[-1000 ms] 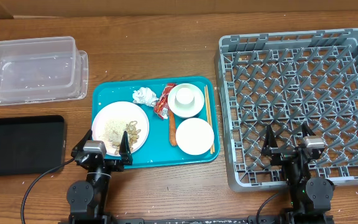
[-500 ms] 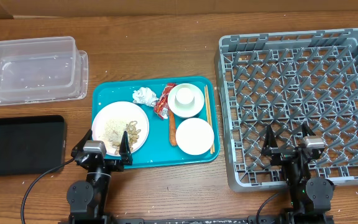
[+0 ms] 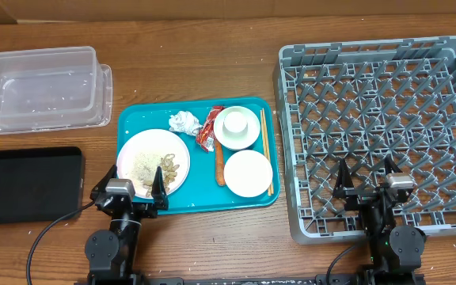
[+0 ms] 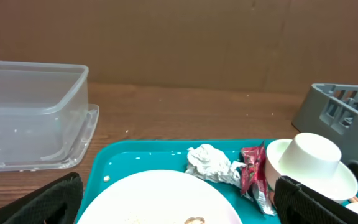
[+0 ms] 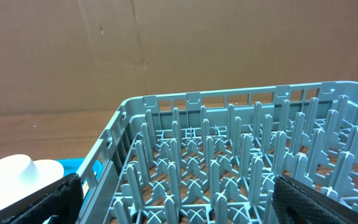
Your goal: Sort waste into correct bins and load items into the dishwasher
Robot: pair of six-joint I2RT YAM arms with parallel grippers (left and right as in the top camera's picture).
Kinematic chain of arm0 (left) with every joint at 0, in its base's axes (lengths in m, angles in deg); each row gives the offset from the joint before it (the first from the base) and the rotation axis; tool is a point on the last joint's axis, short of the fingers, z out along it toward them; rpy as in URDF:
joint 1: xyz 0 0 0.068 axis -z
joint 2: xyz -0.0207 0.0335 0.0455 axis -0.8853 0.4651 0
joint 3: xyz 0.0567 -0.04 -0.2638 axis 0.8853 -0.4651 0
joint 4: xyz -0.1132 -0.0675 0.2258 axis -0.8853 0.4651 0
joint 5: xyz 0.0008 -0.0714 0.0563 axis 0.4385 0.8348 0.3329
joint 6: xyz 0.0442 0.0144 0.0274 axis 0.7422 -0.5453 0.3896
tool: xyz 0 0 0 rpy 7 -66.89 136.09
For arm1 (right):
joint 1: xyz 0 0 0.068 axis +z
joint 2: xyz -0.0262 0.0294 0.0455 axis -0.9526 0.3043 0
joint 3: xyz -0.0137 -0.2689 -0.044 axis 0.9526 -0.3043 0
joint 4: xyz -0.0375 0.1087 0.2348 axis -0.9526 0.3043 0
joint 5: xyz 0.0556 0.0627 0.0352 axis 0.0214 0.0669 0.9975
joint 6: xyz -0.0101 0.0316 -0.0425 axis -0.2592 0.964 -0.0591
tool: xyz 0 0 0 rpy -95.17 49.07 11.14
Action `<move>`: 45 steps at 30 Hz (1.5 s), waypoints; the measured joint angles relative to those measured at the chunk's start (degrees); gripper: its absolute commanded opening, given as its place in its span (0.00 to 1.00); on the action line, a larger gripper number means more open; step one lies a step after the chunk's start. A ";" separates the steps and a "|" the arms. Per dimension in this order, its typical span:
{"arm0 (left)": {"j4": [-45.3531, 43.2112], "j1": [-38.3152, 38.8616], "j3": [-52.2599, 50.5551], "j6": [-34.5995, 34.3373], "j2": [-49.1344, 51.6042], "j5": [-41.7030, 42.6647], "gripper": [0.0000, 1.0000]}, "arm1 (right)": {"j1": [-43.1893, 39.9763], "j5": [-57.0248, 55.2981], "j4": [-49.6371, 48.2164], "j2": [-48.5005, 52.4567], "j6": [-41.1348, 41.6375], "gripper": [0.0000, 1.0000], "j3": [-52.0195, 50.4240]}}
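Two grippers hang with their jaws spread wide and nothing between them. The left gripper (image 3: 133, 184) sits over the near left corner of the teal rectangular serving tray (image 3: 204, 195). The right gripper (image 3: 365, 184) sits over the near edge of the large square grey plastic dish rack (image 3: 382, 119), whose pegs carry nothing yet.

All the waste lies on the teal tray, ahead of the left gripper and well apart from the right one. The pale rice grains (image 3: 144, 166) and beige food scraps (image 3: 170, 166) rest on the large white round plate (image 3: 150, 141), just beyond the left fingers. Past the plate's far rim, toward the tray's far edge, the crumpled white paper ball (image 3: 184, 122) lies just beside the red shiny wrapper (image 3: 210, 128). The small orange carrot-like stick (image 3: 219, 165) lies at mid-tray, its long axis running from near edge to far edge.

The clear rectangular plastic tub (image 3: 46, 91) stands at the table's far left corner, and the flat black rectangular tray (image 3: 28, 184) lies along the left edge near that arm. So I judge the left arm better placed for the waste: a straight reach forward, then a swing leftward.
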 measured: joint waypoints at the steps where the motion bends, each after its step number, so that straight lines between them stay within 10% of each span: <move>1: -0.02 0.00 0.00 -0.46 0.00 0.09 1.00 | 0.00 0.00 0.04 0.00 -0.02 1.00 0.00; 11: -1.29 0.00 0.00 -34.21 0.00 20.68 1.00 | 0.00 0.00 0.00 0.00 -0.02 1.00 0.00; 18: -11.30 0.00 0.00 -43.91 -0.07 30.97 1.00 | 0.02 0.00 0.00 0.00 -0.02 1.00 0.00; 28: 7.82 0.00 16.55 -34.80 4.83 34.38 1.00 | 0.00 0.00 0.00 0.00 -0.02 1.00 0.00; 45: 62.25 0.72 62.90 -2.99 53.94 30.05 1.00 | 0.00 -0.02 0.00 0.00 -0.02 1.00 0.00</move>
